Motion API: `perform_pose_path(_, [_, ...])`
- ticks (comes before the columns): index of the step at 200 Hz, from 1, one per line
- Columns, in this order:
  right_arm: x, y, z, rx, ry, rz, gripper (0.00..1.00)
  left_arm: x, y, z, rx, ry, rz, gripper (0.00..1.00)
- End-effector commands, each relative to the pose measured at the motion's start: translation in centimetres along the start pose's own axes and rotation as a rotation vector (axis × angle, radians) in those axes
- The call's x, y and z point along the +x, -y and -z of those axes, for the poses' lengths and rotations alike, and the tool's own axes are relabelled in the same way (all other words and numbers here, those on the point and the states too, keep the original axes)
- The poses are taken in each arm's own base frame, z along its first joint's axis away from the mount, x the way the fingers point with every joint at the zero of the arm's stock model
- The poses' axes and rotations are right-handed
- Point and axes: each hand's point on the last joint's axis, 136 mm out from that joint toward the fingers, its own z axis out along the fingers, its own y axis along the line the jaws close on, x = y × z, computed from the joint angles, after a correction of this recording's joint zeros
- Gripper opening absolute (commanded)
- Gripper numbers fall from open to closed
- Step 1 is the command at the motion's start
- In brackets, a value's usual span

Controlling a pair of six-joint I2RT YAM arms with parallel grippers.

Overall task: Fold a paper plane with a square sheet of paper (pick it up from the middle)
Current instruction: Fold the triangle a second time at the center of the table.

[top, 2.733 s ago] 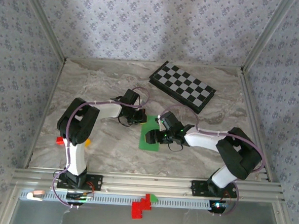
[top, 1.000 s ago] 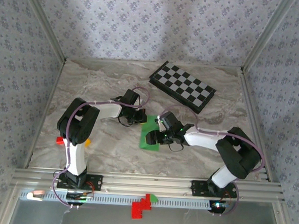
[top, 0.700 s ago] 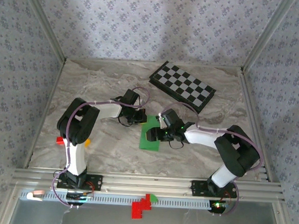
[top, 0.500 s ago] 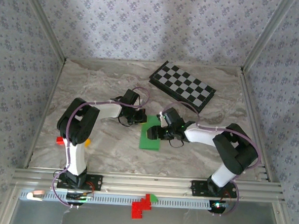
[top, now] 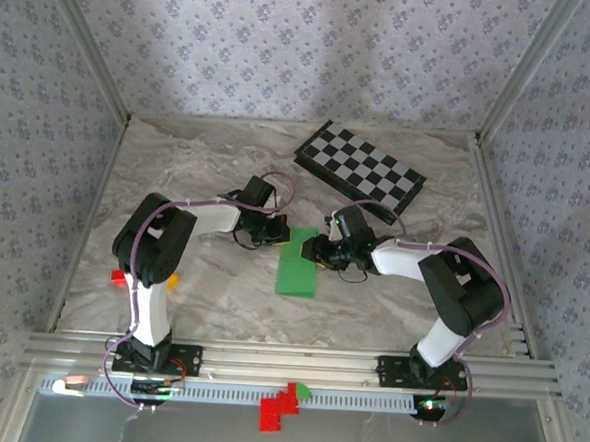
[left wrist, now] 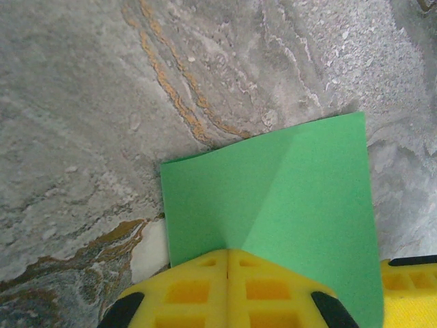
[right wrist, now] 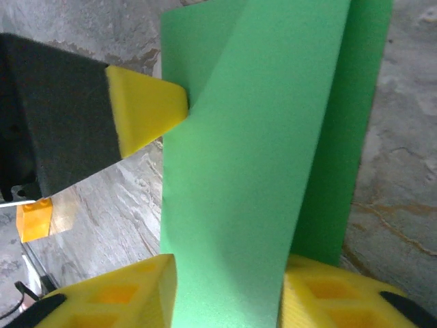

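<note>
From above I see the square sheet of paper on the table between both arms. My left wrist view shows the left gripper closed, tips pressing the sheet's edge. The right wrist view (a better angle) shows the right gripper parted around a raised flap.

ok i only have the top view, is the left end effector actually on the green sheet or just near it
observer: In the left wrist view the left end effector has its fingers closed together, with the tip on the edge of the green sheet.
operator: is the sheet flat there
observer: No. A diagonal shadow runs away from that tip, and the sheet has a raised flap.
operator: and the right one
observer: The right wrist view shows the right end effector with its fingers apart and a raised flap of the sheet between them.
</note>
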Motion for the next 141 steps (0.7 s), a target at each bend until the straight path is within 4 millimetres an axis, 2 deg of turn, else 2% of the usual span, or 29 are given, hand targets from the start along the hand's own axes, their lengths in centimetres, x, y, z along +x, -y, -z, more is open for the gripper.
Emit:
perform_pose_path(1, [0.5,1.0,-0.4,0.007,-0.026,-0.073,0.34,1.4,-1.4,-0.9,-0.047,-0.051,0.002,0.01])
perform_pose_path(38, [0.4,2.5,-0.3,0.047,-0.017,-0.139,0.23,1.1,-1.2,-0.8,-0.045,-0.048,-0.001,0.01])
perform_pose_path(77, [0.4,3.1,-0.1,0.069,-0.003,-0.188,0.15,-0.3,0.7,0.5,-0.022,-0.016,-0.04,0.04])
perform_pose_path(114, [0.4,3.1,0.1,0.069,-0.007,-0.22,0.05,-0.8,2.2,1.9,0.013,0.016,-0.081,0.17])
perform_pose_path(141, [0.6,3.0,0.6,0.06,-0.027,-0.284,0.02,0.4,3.7,4.0,0.033,0.093,-0.203,0.29])
